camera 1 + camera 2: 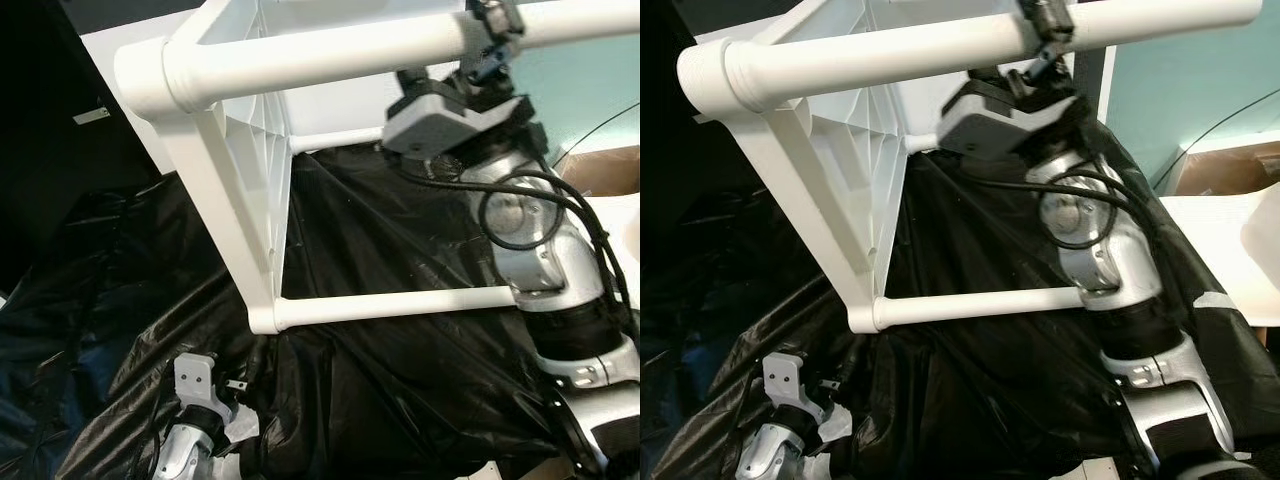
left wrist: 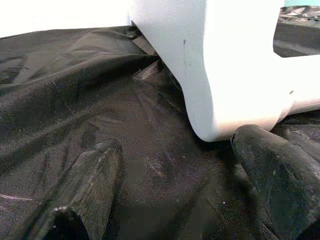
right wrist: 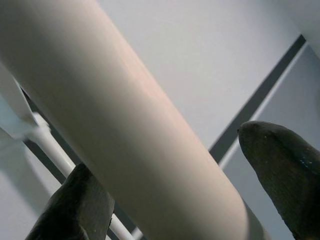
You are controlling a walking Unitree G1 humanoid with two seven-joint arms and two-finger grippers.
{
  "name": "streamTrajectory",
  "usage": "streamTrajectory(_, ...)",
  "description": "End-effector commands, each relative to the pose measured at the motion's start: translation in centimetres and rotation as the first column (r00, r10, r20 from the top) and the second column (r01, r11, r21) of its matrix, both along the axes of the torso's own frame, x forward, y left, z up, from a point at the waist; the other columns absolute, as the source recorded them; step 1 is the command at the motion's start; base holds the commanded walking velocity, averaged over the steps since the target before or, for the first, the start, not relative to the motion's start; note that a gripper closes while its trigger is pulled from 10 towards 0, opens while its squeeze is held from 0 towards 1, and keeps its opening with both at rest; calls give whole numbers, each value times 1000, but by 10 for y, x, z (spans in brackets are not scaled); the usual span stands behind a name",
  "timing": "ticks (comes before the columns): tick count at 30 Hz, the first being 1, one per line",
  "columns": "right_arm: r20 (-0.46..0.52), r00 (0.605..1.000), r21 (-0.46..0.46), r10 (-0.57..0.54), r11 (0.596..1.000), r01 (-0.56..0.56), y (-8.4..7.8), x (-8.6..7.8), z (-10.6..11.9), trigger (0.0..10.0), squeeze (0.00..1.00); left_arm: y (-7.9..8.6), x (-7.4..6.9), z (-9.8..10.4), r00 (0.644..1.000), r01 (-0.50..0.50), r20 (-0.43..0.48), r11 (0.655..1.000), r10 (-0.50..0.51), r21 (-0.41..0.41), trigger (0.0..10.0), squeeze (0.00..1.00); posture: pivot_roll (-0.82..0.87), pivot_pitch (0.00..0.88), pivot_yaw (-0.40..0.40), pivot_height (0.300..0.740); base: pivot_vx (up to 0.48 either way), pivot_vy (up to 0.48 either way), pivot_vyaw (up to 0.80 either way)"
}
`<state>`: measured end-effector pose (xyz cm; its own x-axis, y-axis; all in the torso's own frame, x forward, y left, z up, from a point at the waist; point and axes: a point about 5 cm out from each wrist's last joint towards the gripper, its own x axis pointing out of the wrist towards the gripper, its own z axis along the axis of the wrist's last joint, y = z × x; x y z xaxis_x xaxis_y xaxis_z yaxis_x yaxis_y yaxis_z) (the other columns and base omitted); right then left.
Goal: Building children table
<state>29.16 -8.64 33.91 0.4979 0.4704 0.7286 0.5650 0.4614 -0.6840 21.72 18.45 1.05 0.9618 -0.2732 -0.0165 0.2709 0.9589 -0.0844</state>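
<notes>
Left eye view: right gripper open around the thick upper leg of the tilted white table frame, leg running crosswise; left gripper spread open on black sheet, beside a frame corner.

black sheeting, teal wall

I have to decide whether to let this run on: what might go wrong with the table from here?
The right tool has the thick white table leg between its fingers, apparently alone; the tilted tabletop may swing or slip.

The left tool is open on the black sheet, by the tabletop's corner, which could snag the wrinkled sheet.
</notes>
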Motion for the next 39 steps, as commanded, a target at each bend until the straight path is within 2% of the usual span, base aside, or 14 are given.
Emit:
streamTrajectory(1,-11,1000,-12,25,1000,-26,9,1,4,10000,0,-3,-21,-29,985,8,-174,1000,-8,2,10000,0,-49,0,91,740,0,0,0)
streamTrajectory(7,-21,1000,5,12,1000,-12,12,4,9,10000,0,-3,-21,-30,984,9,-176,1000,-8,3,10000,0,-48,0,88,740,0,0,0)
streamTrajectory(12,-59,996,43,-71,996,74,7,12,16,10000,0,-5,-22,-33,982,21,-189,1000,-19,6,10000,0,-57,0,87,740,0,0,0)
streamTrajectory(17,-71,994,47,-86,995,90,6,14,17,10000,0,-6,-23,-34,981,25,-192,1000,-23,8,10000,0,-57,0,87,740,0,0,0)
streamTrajectory(18,-113,987,45,-111,992,117,4,19,14,6980,0,-6,-23,-35,981,28,-194,1000,-26,9,10000,0,-60,0,86,740,0,0,0)
streamTrajectory(19,-113,987,45,-111,992,117,4,19,14,6980,0,-6,-23,-35,981,28,-194,1000,-26,9,10000,0,-60,0,86,740,0,0,0)
streamTrajectory(20,-148,980,42,-131,989,139,2,22,11,0,0,-7,-24,-35,980,30,-195,1000,-27,10,10000,0,-60,0,86,740,0,0,0)
streamTrajectory(21,-190,971,45,-146,986,158,-1,26,7,0,0,-7,-25,-36,980,31,-197,999,-28,11,10000,0,-59,0,85,740,0,0,0)
streamTrajectory(24,-239,958,51,-158,983,175,-3,29,3,0,0,-7,-25,-37,980,32,-198,999,-29,12,10000,0,-60,0,85,740,0,0,0)
streamTrajectory(30,-296,942,50,-160,982,183,-4,31,-4,0,0,-6,-28,-39,977,36,-209,999,-31,17,10000,0,-61,0,85,740,0,0,0)
streamTrajectory(35,-285,947,44,-150,985,170,-3,32,-4,0,0,-5,-28,-40,976,36,-214,999,-30,20,10000,0,-60,0,87,740,0,0,0)
streamTrajectory(39,-201,972,-17,-124,992,123,6,36,5,0,0,-5,-28,-40,976,39,-215,999,-33,21,10000,0,-68,0,92,740,0,0,0)
